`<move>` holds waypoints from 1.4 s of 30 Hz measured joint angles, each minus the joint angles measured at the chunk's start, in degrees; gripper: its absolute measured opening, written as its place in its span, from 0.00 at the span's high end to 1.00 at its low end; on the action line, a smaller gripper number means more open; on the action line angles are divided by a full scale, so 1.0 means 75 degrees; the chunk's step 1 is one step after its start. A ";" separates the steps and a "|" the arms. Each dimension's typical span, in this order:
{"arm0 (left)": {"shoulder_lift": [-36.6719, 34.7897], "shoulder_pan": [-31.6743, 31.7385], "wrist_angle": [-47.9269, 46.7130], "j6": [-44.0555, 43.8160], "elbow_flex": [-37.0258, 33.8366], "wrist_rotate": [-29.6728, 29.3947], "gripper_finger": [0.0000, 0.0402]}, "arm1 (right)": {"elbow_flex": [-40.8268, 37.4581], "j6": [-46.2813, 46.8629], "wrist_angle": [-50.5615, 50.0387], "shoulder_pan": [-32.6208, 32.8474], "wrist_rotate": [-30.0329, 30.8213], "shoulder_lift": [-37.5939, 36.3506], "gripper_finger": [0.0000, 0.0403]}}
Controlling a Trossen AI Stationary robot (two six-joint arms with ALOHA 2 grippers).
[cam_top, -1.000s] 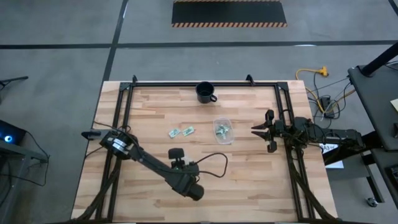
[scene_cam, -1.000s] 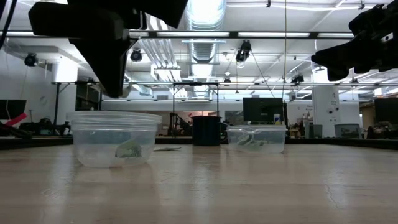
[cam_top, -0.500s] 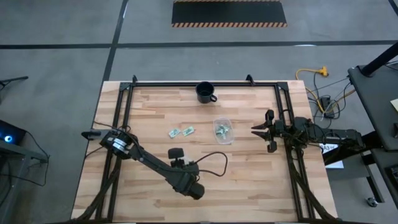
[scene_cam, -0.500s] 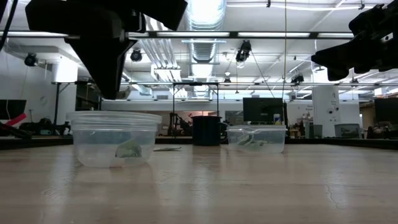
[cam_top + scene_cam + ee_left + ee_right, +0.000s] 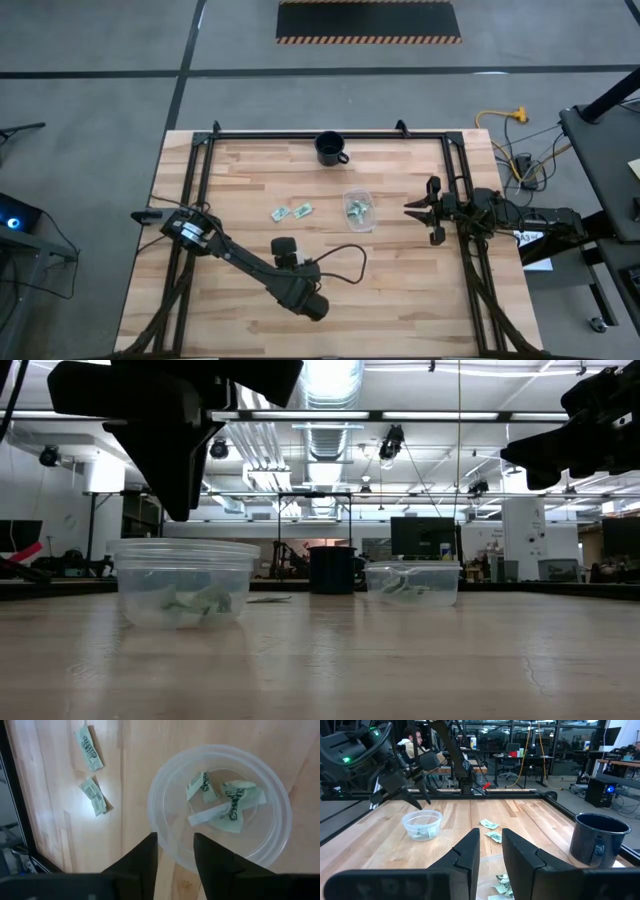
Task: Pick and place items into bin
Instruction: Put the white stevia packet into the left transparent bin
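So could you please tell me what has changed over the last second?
The left gripper, above the near tub, opened and let go of a wrapped piece, which dropped in: the tub now holds more pieces. The right gripper, the far tub, the mug and the two loose pieces stayed put.

Wrapped pieces [image 5: 227, 809] in round tub [image 5: 165, 790]
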 joint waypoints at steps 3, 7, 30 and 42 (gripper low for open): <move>-0.0103 0.0030 0.0016 -0.0131 0.0000 -0.0199 0.73 | 0.0000 0.0008 0.0000 0.0000 -0.0003 0.0003 0.82; -0.0422 0.0143 0.0027 -0.0298 -0.0002 -0.0694 0.73 | 0.0000 0.0008 0.0000 0.0000 0.0000 0.0000 0.82; -0.6155 0.2836 0.7871 0.0309 -0.7331 -0.0974 0.73 | 0.0000 -0.0002 -0.0001 0.0003 -0.0003 0.0003 0.82; -0.7250 0.4730 0.9730 0.0542 -0.9147 0.0513 0.73 | 0.0000 0.0004 0.0000 0.0002 0.0000 0.0003 0.82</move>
